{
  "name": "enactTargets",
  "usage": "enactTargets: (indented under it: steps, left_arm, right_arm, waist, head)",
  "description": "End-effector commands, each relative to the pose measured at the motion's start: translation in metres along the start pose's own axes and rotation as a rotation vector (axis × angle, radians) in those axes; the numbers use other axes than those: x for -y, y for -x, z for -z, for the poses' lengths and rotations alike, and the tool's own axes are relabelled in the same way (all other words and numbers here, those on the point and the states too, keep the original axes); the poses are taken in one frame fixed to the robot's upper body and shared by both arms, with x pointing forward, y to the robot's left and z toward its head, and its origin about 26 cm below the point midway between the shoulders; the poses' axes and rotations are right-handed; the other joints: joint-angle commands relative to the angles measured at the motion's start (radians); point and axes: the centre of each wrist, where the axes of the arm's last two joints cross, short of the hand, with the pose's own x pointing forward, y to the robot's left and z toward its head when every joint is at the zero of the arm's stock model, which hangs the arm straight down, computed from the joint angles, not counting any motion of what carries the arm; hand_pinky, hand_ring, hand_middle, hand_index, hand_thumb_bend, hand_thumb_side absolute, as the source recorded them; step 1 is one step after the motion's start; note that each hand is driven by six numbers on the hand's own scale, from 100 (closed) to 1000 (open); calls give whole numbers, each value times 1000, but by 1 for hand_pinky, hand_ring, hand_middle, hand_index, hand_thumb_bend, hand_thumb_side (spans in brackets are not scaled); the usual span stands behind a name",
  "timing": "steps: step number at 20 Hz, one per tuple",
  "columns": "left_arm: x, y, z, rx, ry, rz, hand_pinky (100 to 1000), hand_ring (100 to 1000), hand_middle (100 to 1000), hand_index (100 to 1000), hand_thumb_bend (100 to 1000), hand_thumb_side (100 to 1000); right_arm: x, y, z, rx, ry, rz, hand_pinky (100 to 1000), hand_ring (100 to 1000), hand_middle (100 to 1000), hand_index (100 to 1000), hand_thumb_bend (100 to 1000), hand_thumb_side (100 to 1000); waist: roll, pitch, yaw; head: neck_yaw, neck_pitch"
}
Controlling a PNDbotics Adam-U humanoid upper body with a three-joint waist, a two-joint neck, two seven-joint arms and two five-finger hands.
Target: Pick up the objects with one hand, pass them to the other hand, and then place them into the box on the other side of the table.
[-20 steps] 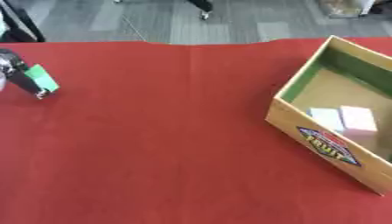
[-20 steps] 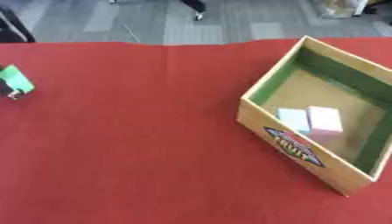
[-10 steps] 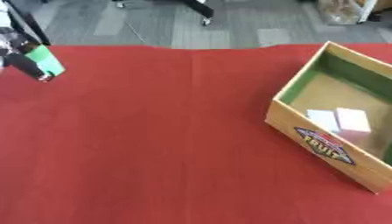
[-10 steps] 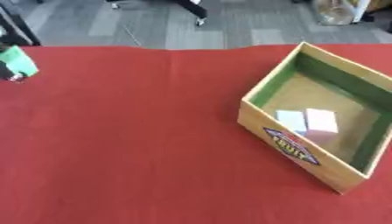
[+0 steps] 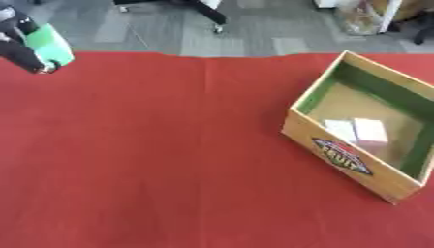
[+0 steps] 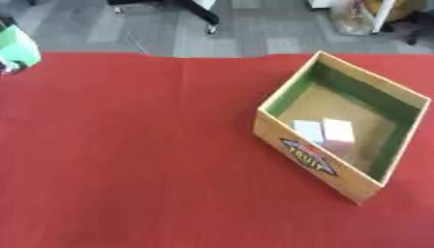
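Green block [image 5: 49,44] aloft, far left

Red tablecloth [image 5: 169,160]; grey floor [image 5: 254,29] beyond; chair base [image 5: 208,12].

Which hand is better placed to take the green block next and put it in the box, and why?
The right hand, though it is not in view. The left hand holds the green block at the far left, while the wooden box sits on the right side of the table.
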Motion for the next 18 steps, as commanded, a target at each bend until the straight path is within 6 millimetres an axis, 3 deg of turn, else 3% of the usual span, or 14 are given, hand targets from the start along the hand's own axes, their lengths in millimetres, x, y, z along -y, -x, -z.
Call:
enactTargets:
  steps: [1, 3, 4, 9, 18]
  left_arm:
    - [-2, -25, -19, 119, -10, -11, 780, 737, 672, 515, 133, 100]
    - [8, -41, -27, 201, 2, -42, 775, 725, 660, 514, 111, 100]
    - [13, -49, -32, 238, 8, -63, 773, 720, 655, 513, 100, 100]
    - [44, -83, -51, 417, 49, -134, 765, 702, 637, 510, 100, 100]
    - [84, -123, -69, 623, 92, -217, 751, 680, 619, 508, 100, 100]
  right_arm:
    - [14, -7, 27, 28, -80, -15, 903, 1000, 880, 989, 100, 470]
    - [17, -3, 38, 38, -105, -3, 903, 1000, 878, 988, 100, 427]
    - [18, -1, 43, 42, -116, 3, 903, 1000, 880, 987, 100, 470]
    - [16, 8, 64, 72, -187, 27, 903, 1000, 879, 984, 100, 470]
    - [4, 21, 86, 98, -290, 70, 903, 1000, 880, 987, 100, 470]
  waist:
    - [-6, -30, 9]
    - [-10, -39, 21]
    - [-12, -42, 27]
    - [-22, -56, 51]
    - [-28, -67, 85]
  head:
    - [-37, 18]
    - [-61, 28]
    - [-72, 33]
    - [-137, 56]
    - [-203, 81]
